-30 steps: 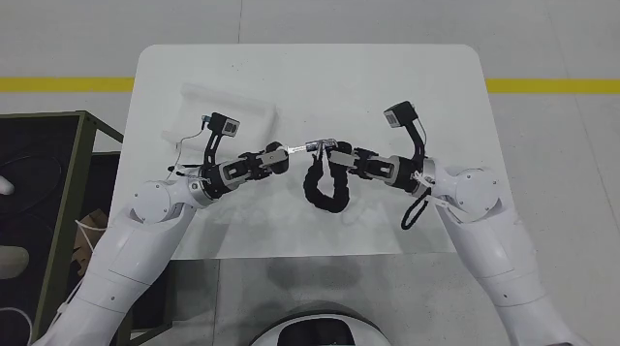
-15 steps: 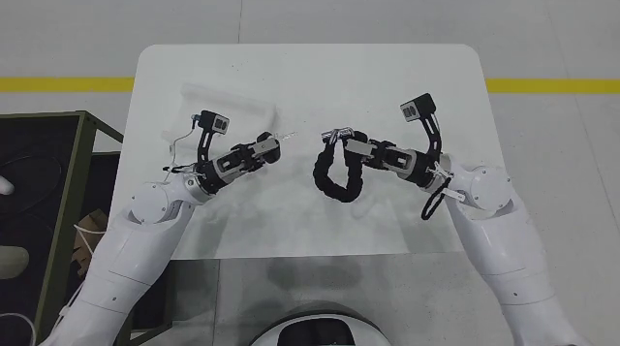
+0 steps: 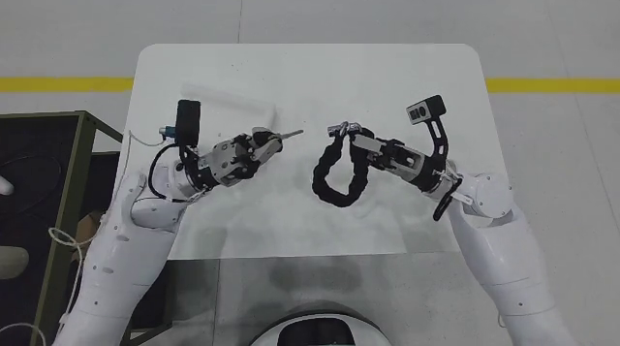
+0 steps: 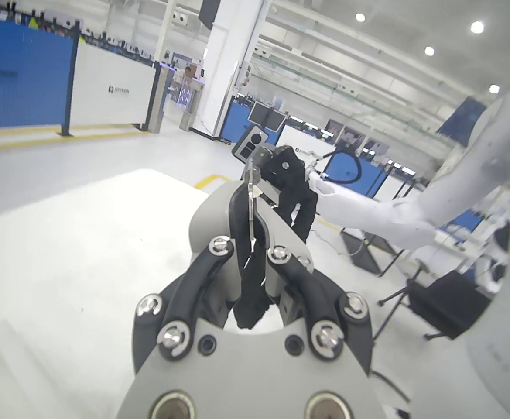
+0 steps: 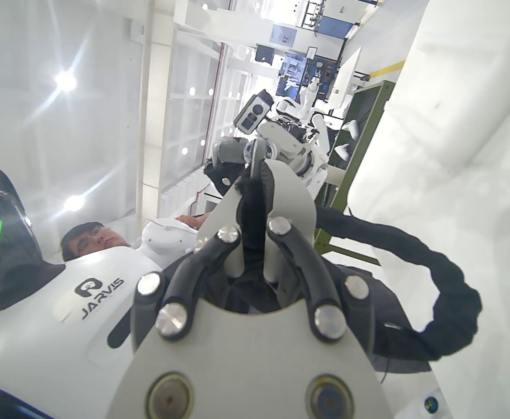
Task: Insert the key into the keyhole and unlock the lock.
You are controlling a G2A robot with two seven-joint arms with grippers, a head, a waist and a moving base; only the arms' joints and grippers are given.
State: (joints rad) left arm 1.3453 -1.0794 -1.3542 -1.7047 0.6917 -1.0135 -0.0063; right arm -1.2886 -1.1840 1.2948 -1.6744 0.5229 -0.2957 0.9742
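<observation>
From above, the left hand and the right hand face each other over the middle of the white surface, with the forearms angled in from either side. The left hand is clamped on the key, and the thin blade points toward the right hand. The right hand grips the black, fabric-sleeved cable lock near its metal end, and the loop curves back toward the robot. This view shows a plain gap between key tip and metal end — the key is not in.

The left wrist view hides that gap. There the key stands edge-on between the pinched fingers, and its tip overlaps the cable lock held farther off. In the right wrist view the fingers press on the cable, and the metal end pokes out past them — the keyhole is too small to make out. I cannot tell whether the loop touches the surface.

A clear plastic tray lies on the surface just beyond the left hand.
</observation>
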